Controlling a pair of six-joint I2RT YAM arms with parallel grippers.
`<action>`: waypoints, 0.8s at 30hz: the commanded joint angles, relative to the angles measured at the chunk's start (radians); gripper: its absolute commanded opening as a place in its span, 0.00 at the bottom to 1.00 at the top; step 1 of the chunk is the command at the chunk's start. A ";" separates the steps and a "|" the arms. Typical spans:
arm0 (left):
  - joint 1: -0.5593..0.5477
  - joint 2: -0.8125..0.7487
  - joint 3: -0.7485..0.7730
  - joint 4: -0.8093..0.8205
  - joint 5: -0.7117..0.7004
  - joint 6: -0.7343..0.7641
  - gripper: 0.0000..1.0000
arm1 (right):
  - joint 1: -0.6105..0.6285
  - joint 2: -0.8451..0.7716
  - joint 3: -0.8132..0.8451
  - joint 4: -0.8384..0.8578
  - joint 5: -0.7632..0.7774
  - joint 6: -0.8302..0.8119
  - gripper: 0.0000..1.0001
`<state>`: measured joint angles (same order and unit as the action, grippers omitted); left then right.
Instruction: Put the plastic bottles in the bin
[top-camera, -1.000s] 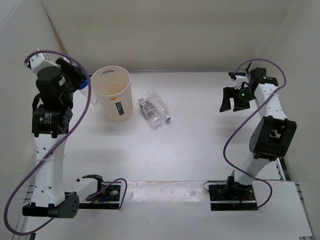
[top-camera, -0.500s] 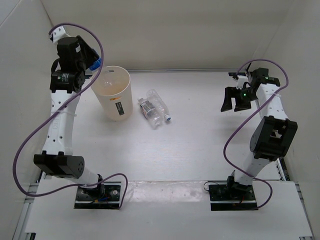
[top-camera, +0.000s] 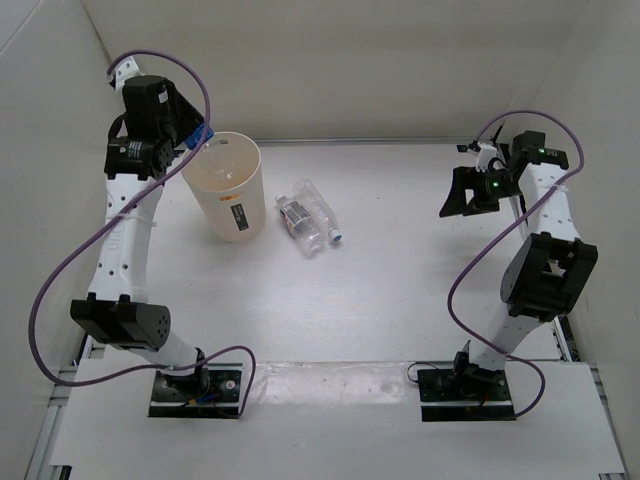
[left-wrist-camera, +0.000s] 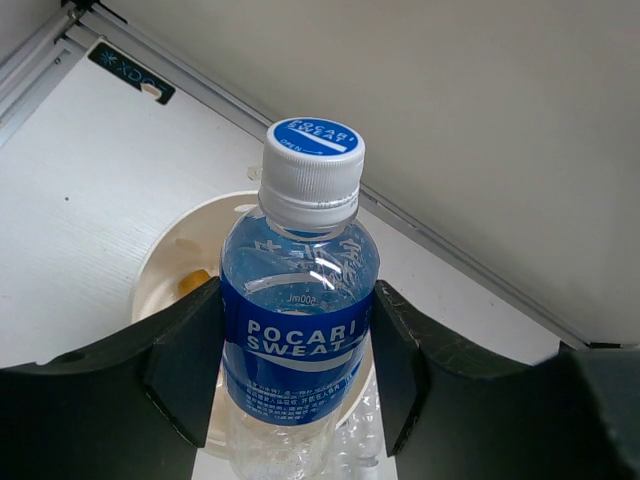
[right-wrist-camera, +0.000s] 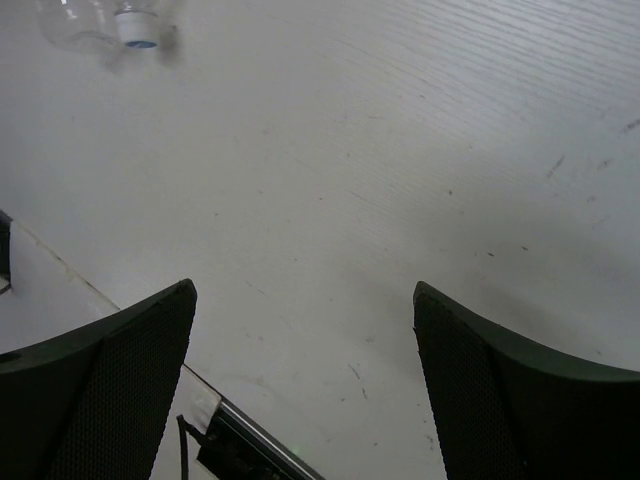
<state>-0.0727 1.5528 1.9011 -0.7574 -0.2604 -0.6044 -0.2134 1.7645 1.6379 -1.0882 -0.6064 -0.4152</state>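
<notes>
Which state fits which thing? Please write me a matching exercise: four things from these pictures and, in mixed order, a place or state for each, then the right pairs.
Things
1. blue-label bottle
2. two clear bottles
3. right gripper
4. bin

Places or states
a. lying on the table, to the right of the bin in the top view
b. open, holding nothing
c. standing upright, open at the top
d. clamped in the left gripper

Pairs: 1-d, 2-a, 3-b, 4-c
</notes>
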 joint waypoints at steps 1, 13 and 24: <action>-0.010 0.029 0.056 -0.032 0.032 -0.011 0.61 | 0.003 0.003 0.060 -0.081 -0.139 -0.099 0.90; -0.010 0.086 0.046 -0.082 0.079 -0.012 0.82 | 0.012 -0.003 0.068 -0.067 -0.121 -0.079 0.90; 0.027 0.023 0.073 -0.115 0.029 0.044 1.00 | 0.052 0.010 0.118 0.060 0.119 0.107 0.90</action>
<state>-0.0719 1.6608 1.9396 -0.8494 -0.2005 -0.5938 -0.1623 1.7695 1.6917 -1.0851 -0.5602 -0.3817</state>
